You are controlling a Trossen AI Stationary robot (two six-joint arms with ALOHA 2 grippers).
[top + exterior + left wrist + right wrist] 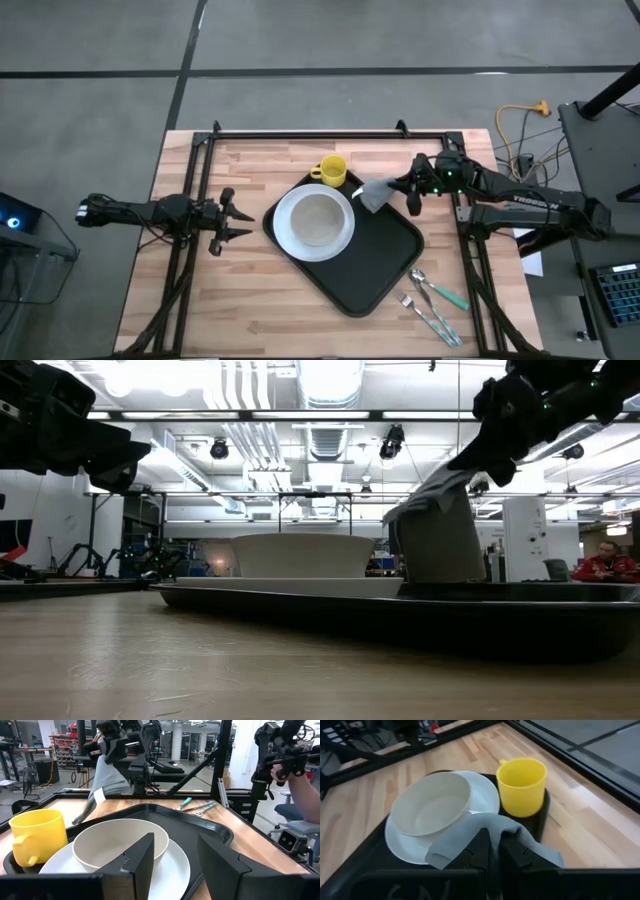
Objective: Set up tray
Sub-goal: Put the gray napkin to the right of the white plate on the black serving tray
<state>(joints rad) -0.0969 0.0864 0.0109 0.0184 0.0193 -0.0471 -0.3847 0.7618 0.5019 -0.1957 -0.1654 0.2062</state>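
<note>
The right hand (413, 190) was clamped shut on a grey cloth (375, 193) over the black tray (385, 255) mid-counter. The left hand (235, 220) waited beside it, fingers spread, holding nothing.

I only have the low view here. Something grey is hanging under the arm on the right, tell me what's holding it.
Observer: The right gripper is shut on a grey cloth, above the tray's far side.
Operator: What's hidden behind the bowl?
Observer: A yellow mug stands at the tray's far corner, beside the white plate that carries the bowl.
Operator: Any cutlery on the tray?
Observer: No. The cutlery lies on the table off the tray's right corner.
Operator: And the left arm?
Observer: The left gripper waits open, left of the tray.
</note>
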